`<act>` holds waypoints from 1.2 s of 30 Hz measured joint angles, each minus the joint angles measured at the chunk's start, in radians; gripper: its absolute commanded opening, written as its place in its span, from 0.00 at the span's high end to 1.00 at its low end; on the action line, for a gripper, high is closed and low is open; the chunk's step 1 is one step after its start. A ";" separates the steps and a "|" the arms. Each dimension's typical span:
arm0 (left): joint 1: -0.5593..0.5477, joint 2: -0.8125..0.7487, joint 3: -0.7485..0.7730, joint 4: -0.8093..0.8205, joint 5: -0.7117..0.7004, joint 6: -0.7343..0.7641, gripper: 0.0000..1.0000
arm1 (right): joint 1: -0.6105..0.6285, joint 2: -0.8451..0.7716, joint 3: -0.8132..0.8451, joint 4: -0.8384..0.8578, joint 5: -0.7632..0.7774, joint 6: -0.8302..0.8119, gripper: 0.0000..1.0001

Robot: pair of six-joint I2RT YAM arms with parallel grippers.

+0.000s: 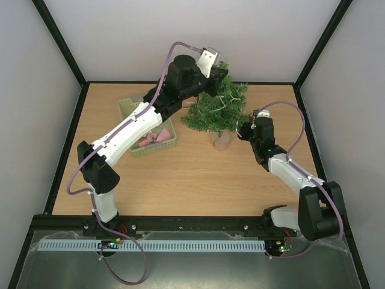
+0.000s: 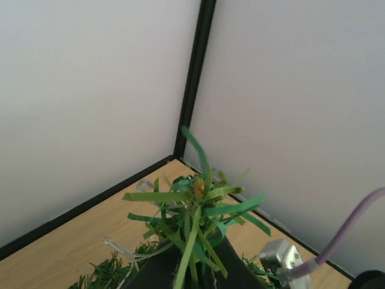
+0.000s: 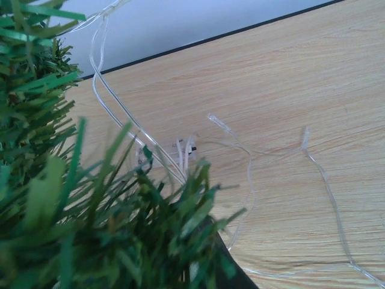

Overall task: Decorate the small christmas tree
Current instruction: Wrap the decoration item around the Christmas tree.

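Top external view, near to far. Over the table [image 1: 198, 180], my right claw [image 1: 243, 128] was clenched beside the lower branches of the tree [image 1: 212, 111]. Whether it pinched a branch or the clear light wire [image 3: 240, 158] I could not tell. The tree stood mid-table, right of the basket [image 1: 155, 149], upright in its pot [image 1: 221, 142], long axis vertical, tip pointing up. Farthest, my left claw [image 1: 218, 77] was clenched on the tree's top sprig. Likely hazard: a sideways pull from either claw could tip the tree over on its small base, and the loose wire trailing on the table could snag and slip off the branches.
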 measured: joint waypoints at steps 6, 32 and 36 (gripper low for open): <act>-0.004 0.016 0.048 -0.029 -0.116 0.060 0.98 | 0.000 0.029 0.033 0.002 -0.037 0.002 0.98; 0.044 0.080 0.114 -0.031 -0.245 0.107 0.72 | -0.034 0.193 0.161 -0.133 0.040 -0.009 0.74; 0.044 0.080 0.113 -0.027 -0.245 0.084 0.58 | -0.095 0.229 0.168 -0.151 0.039 -0.003 0.78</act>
